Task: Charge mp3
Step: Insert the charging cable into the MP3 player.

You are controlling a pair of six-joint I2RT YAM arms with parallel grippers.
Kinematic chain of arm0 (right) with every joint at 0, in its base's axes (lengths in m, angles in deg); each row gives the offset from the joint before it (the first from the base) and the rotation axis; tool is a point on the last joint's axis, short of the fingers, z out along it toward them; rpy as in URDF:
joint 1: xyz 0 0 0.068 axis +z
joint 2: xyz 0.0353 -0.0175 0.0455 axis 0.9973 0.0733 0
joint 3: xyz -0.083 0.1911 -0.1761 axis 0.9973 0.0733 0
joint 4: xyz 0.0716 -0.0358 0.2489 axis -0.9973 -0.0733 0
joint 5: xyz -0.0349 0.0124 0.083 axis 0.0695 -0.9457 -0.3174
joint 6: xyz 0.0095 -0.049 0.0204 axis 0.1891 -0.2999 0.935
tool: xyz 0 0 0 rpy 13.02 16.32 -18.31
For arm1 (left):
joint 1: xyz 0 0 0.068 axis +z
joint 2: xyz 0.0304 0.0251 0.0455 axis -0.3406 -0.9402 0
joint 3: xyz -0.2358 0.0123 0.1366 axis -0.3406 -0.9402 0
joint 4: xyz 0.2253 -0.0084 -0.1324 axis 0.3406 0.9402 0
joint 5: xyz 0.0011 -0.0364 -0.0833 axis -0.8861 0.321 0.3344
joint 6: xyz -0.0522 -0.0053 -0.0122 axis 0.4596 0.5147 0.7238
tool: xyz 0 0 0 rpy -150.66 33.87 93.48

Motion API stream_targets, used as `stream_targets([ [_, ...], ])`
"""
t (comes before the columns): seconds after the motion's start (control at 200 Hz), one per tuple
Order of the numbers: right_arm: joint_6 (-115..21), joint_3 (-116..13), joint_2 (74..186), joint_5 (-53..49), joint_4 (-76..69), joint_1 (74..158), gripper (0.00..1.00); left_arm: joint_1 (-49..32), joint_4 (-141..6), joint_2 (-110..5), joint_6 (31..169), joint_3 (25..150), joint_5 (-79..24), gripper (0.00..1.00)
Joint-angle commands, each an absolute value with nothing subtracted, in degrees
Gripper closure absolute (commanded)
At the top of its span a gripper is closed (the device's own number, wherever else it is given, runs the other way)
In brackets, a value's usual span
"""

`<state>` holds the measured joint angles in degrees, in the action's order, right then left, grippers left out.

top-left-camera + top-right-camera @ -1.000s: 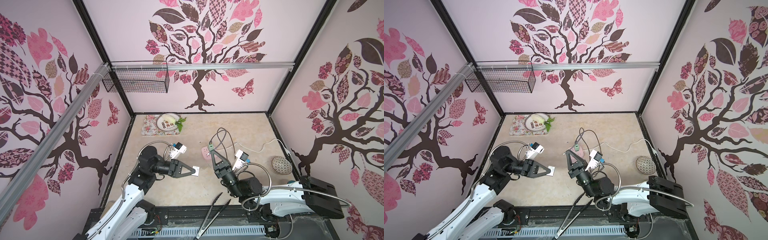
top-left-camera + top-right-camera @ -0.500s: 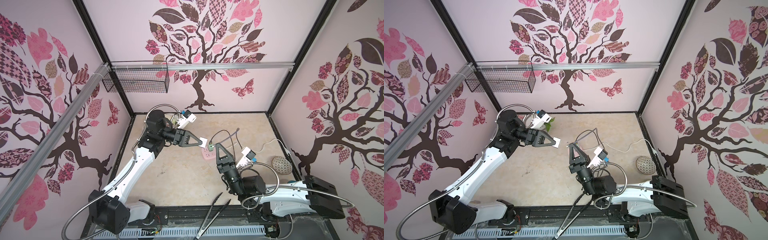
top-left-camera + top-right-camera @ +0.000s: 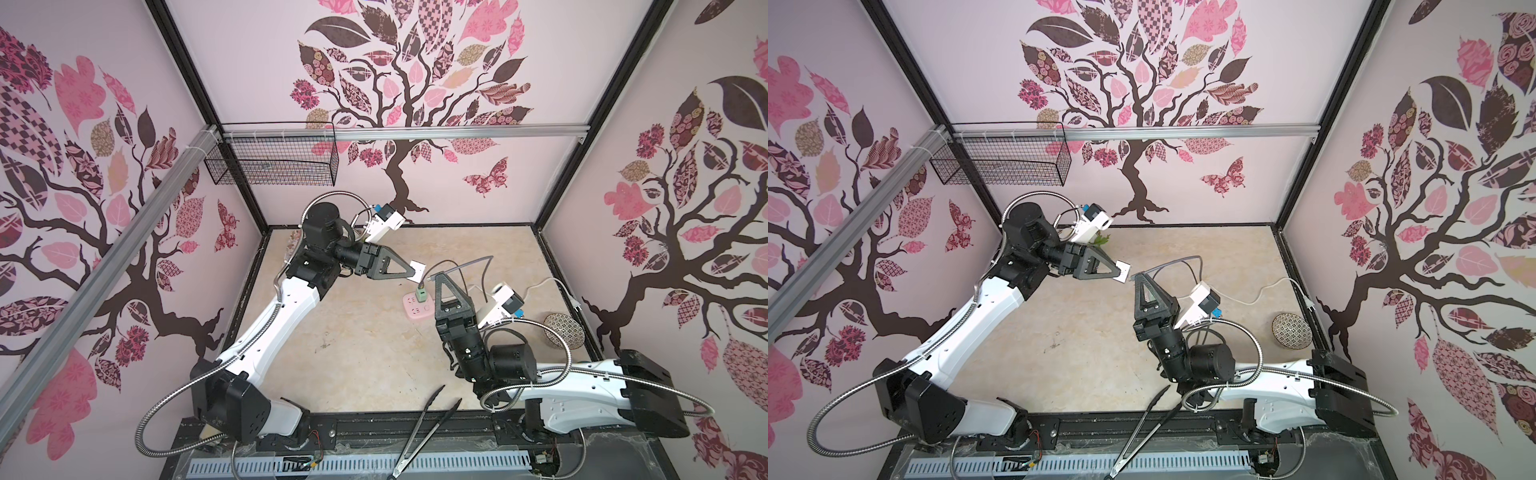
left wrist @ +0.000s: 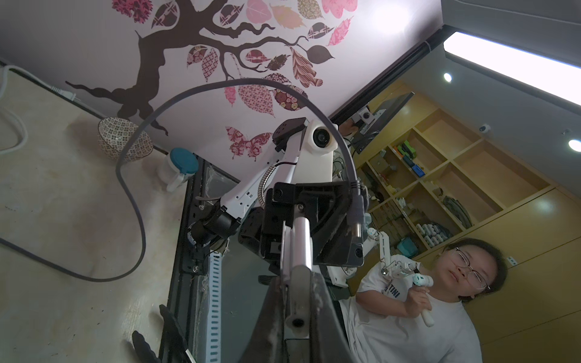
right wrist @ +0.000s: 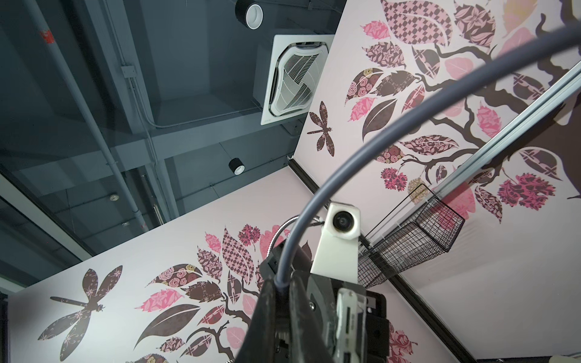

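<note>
Left wrist view shows the left gripper [image 4: 297, 279] clamped tight on the mp3 [image 4: 301, 242], seen edge-on between its fingers. In a top view the mp3 [image 3: 418, 269] is held in the air over the middle of the table [image 3: 353, 353]. It faces the right gripper [image 3: 435, 277], which is closed on the plug end of a grey cable [image 3: 461, 263]. Plug and mp3 are close together, but whether they touch is unclear. The cable loops down to a mint-green charger [image 3: 421, 296] standing in the pink power strip [image 3: 413, 311]. A patterned bowl [image 3: 564, 330] sits near the right wall, and black tongs [image 3: 424, 432] lie at the front edge.
</note>
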<state>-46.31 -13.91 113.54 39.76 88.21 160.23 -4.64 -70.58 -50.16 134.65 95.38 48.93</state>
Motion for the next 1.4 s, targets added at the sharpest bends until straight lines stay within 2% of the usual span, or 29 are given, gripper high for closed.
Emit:
stream_targets([
  [0.0, -48.58, -15.88, 114.84, 39.23, 94.55, 160.00, 1.00, -4.74, -73.00, -50.32, 136.67, 99.97, 47.18, 1.00],
  [0.325, -51.84, -17.37, 114.23, 36.75, 94.55, 158.84, 1.00, -4.76, -81.47, -51.35, 145.86, 101.88, 41.98, 1.00],
  [0.495, -52.77, -18.13, 113.03, 35.30, 94.59, 156.17, 1.00, -4.91, -87.76, -50.34, 150.27, 98.97, 37.60, 1.00],
  [0.535, -51.97, -18.17, 112.94, 35.39, 94.55, 155.06, 1.00, -5.03, -97.29, -50.44, 156.46, 97.17, 36.20, 1.00],
  [0.62, -48.21, -17.91, 112.44, 36.46, 94.58, 151.92, 1.00, -4.65, -131.01, -54.28, 182.06, 94.87, 31.84, 1.00],
  [0.655, -46.80, -17.95, 112.25, 36.85, 94.62, 150.69, 1.00, -4.44, -138.52, -56.46, 189.36, 95.32, 30.75, 1.00],
  [0.81, -46.40, -19.83, 112.62, 34.24, 94.64, 147.44, 1.00, -5.29, -138.47, -57.24, 187.75, 94.98, 30.47, 1.00],
  [1.19, -44.88, -25.42, 116.46, 29.70, 94.64, 147.41, 1.00, -5.77, -137.16, -51.71, 184.75, 86.72, 27.51, 1.00],
  [1.396, -41.90, -27.74, 119.26, 27.12, 94.64, 147.42, 1.00, -6.53, -137.16, -51.57, 184.11, 86.68, 26.22, 1.00],
])
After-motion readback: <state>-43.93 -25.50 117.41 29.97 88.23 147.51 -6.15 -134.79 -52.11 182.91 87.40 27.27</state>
